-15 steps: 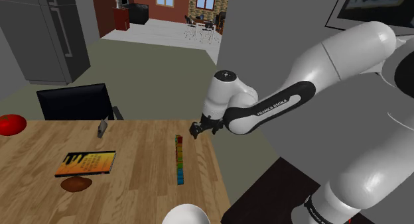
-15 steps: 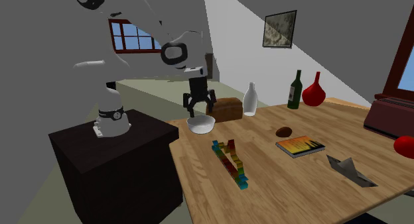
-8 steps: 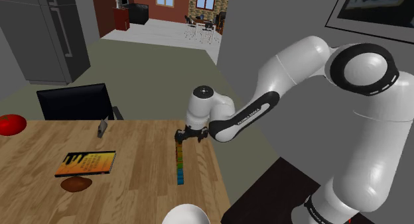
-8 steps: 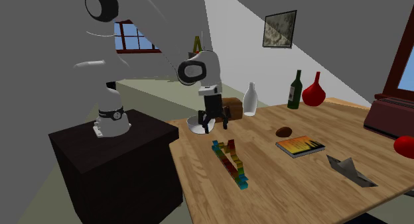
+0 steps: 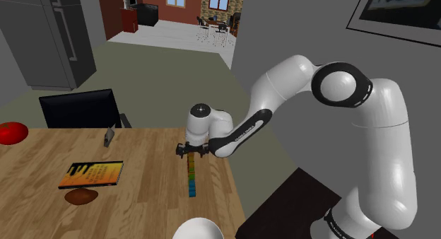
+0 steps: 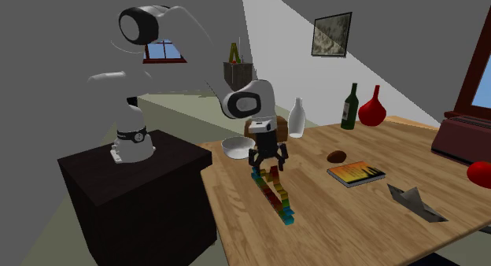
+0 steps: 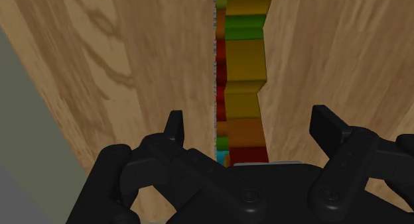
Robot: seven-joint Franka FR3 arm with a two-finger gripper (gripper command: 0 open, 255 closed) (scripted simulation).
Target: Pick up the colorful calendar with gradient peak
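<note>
Red rounded thing (image 5: 10,132): sits at the far left of the pale wooden worktop (image 5: 148,175) in the shoulder view. The picture's edge cuts it off, and I cannot tell what it is.

Orange-covered flat book (image 5: 90,174): lies flat with a brown lump (image 5: 81,196) just beside it. A wide stretch of bare wood separates it from the calendar.

Small grey folded object (image 5: 111,136): lies near the worktop's far edge, in front of a black chair back (image 5: 78,109).

Rainbow-striped stepped calendar strip (image 5: 191,175): stands on edge on the worktop, long and narrow. It is near the worktop's right edge in the shoulder view, with bare wood along both flanks.

Black two-finger claw (image 5: 189,150): released and pointing down over the strip's end farthest from the shoulder camera. In the wrist view its fingers (image 7: 174,126) stand apart with the calendar between them. Wood shows on each side and neither finger touches it.

Worktop's right edge: runs just beside the calendar. Past it are the grey-green floor (image 5: 261,160) and the dark box stand (image 5: 304,202).

White bowl (image 5: 198,229): cut off by the shoulder view's bottom edge.

Hidden: in the wrist view the claw's body covers the strip's nearest end.
</note>
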